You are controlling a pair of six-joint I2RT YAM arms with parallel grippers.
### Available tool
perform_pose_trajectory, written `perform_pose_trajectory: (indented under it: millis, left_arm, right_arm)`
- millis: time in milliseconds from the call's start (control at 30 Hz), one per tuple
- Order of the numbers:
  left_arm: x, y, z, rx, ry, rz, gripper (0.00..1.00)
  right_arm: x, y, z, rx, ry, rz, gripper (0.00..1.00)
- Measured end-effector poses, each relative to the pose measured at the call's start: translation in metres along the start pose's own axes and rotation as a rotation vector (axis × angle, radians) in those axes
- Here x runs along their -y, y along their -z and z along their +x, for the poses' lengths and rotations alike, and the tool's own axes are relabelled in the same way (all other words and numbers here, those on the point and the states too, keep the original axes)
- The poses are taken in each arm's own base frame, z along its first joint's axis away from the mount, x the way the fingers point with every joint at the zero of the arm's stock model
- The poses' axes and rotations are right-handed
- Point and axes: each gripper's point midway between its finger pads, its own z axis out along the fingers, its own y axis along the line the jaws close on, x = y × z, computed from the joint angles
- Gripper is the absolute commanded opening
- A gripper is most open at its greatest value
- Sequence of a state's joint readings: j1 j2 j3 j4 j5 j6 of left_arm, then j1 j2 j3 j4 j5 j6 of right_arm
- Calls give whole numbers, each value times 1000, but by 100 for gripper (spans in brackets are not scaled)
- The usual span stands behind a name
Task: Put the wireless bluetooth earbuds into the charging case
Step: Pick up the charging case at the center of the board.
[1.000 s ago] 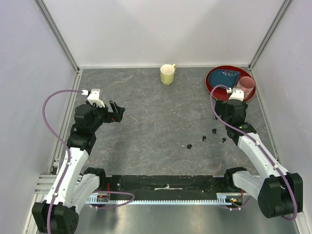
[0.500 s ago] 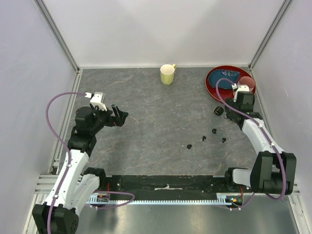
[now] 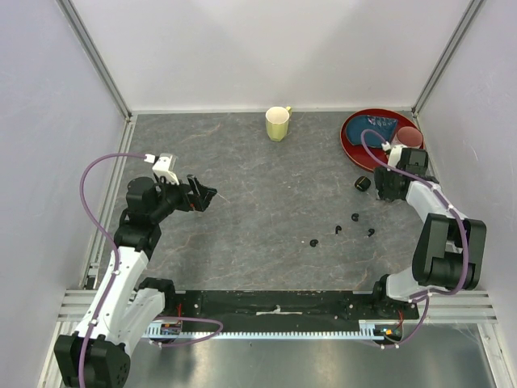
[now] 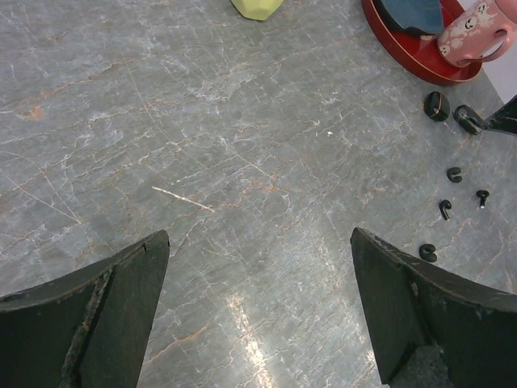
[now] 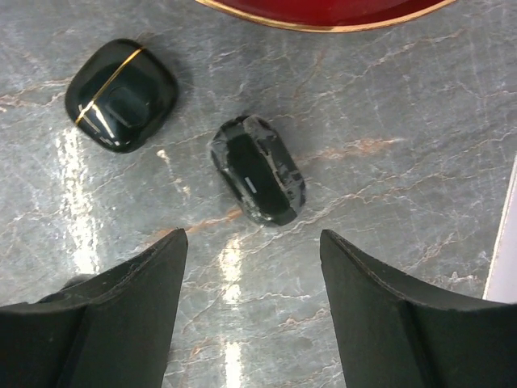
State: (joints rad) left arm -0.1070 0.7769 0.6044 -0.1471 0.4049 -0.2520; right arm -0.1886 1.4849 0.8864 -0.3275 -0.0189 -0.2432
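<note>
The charging case (image 5: 121, 95), glossy black with a gold seam, lies shut on the table (image 3: 266, 186) just before the red plate; it also shows in the top view (image 3: 363, 183) and the left wrist view (image 4: 437, 106). A second black oval piece (image 5: 257, 179) with a scuffed rim lies beside it. My right gripper (image 5: 253, 242) hangs open just above that piece, holding nothing. Several tiny black earbuds (image 3: 338, 229) are scattered nearer the front (image 4: 444, 208). My left gripper (image 4: 258, 242) is open and empty over bare table at the left (image 3: 202, 196).
A yellow mug (image 3: 278, 123) stands at the back centre. The red plate (image 3: 352, 139) at the back right carries a blue item (image 3: 378, 127) and a pink mug (image 3: 409, 136). White walls close in the left, back and right sides.
The right arm has folded back toward the right wall, uncovering the charging case. The left gripper has crept a little to the right.
</note>
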Motion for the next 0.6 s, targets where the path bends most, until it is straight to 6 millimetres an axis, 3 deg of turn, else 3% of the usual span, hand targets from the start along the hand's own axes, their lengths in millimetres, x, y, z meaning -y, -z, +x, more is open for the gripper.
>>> perform_pose_trajectory:
  millis: [200, 600]
  left_arm:
    - [0, 0, 1, -1, 1, -1, 100]
    - [0, 0, 1, -2, 1, 3, 100]
  right_arm:
    - [8, -5, -7, 3, -10, -4, 74]
    - [13, -28, -3, -43, -35, -42, 71]
